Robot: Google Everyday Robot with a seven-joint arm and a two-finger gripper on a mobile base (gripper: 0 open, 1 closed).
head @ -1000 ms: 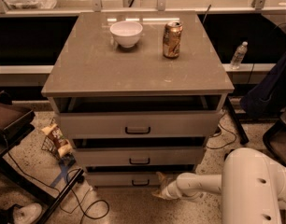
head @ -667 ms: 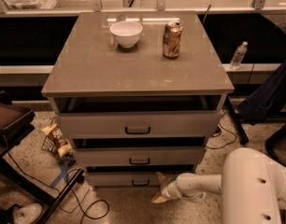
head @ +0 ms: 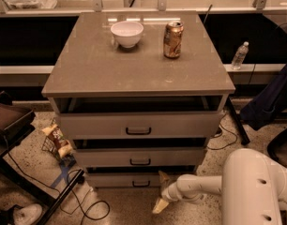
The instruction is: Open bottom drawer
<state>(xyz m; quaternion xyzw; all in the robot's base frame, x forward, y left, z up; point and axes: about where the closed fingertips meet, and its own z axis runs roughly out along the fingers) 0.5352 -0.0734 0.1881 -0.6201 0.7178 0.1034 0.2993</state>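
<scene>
1. Now the end effector hangs at lower centre of the frame, fingers apart.
2. The bottom drawer lies just up-left, its black handle running horizontally.

bottom drawer: pale, black handle, pushed in | hand: at its front

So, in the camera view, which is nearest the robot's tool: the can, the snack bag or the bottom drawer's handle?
The tool hangs low by the bottom drawer, at its right.
1. Handle, just left of the tool.
2. Snack bag, low down at far left.
3. Can, up on the cabinet top.
</scene>
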